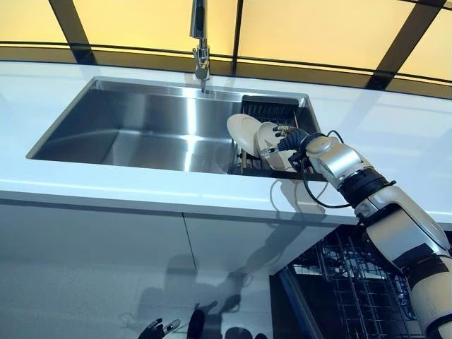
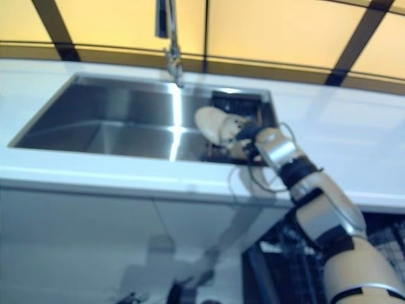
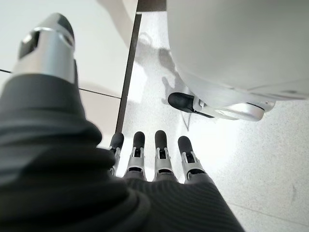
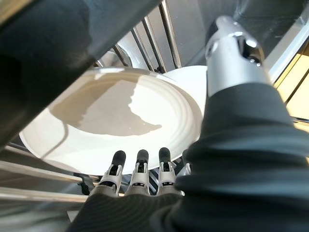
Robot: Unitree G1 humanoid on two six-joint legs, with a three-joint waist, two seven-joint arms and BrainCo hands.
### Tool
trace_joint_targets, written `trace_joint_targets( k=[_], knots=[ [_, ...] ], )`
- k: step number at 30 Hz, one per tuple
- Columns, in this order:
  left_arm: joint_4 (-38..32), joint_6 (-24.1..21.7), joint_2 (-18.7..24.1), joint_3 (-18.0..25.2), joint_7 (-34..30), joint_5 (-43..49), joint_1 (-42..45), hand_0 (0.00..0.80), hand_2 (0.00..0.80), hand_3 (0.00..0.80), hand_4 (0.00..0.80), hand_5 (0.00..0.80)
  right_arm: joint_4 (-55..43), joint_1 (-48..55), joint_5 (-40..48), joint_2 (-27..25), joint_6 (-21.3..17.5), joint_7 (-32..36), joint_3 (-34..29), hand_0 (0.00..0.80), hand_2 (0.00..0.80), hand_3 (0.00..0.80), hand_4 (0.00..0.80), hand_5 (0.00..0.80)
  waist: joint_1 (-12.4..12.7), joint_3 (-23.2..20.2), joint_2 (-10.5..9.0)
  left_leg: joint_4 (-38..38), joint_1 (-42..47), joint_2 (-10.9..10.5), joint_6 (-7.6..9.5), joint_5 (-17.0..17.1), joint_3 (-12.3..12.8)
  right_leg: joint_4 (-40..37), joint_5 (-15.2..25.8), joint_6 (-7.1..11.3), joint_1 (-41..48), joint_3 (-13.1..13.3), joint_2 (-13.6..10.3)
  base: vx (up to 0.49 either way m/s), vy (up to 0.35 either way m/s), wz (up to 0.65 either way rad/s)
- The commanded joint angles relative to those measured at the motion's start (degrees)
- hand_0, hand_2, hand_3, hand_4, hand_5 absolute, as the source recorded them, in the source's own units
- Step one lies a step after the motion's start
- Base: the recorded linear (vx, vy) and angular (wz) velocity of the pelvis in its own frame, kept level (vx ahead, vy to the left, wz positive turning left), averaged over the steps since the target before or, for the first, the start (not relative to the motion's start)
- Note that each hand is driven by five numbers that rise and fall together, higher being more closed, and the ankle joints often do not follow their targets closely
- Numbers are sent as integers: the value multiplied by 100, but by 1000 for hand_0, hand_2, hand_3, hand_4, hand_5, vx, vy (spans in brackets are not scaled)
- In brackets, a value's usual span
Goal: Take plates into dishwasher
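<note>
Left eye view: a stainless steel sink is set in a white countertop, with a tap at its back edge. At the sink's right end a dark drying rack holds two cream plates standing on edge. The right hand reaches in from the lower right and sits against the nearer plate; its fingers are too small here to read. Below the counter at lower right, the wire rack of an open dishwasher is partly cut off by the arm and the frame edge. The left hand barely shows at the bottom edge.

Right eye view: the same scene, softer; the plates merge into one pale shape.

Left wrist view: the left hand hangs over the floor, fingers straight, thumb apart, holding nothing.

Right wrist view: the right hand has its fingers extended in front of the rim of the front plate, thumb raised apart above it. Whether anything touches the plate is unclear. The second plate is mostly hidden behind.
</note>
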Motion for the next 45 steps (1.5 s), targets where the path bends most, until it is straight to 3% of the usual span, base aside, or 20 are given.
trace_joint_targets(
  k=[1,18,37,45],
  knots=[
    [164,-231,29,-48,72,-103,-338,0,0,0,0,0,81,-385,-248,-144,-95,-22,204,0,0,0,0,0,85,191,-274,-22,169,-174,87,-314,309,6,321,208,-138,167,-261,0,0,0],
    [258,-187,67,-74,52,-64,-370,0,0,0,0,0,172,-343,-416,-126,2,268,206,0,0,0,0,0,59,122,-348,-22,238,-177,98,-327,350,20,324,215,-87,165,-253,2,0,0],
    [-65,-298,58,-59,46,-578,-461,0,0,0,0,0,372,-468,-518,-62,165,128,288,0,0,0,0,0,176,617,-168,-22,-124,-202,102,-227,270,62,387,197,-435,101,-273,-32,12,0],
    [-113,-353,-2,-83,41,-710,-445,0,0,0,0,0,667,-644,-1104,-68,120,-80,406,0,0,0,0,0,237,758,-57,-22,-251,-228,100,-182,230,78,401,202,-544,55,-301,-12,27,1]
  ],
)
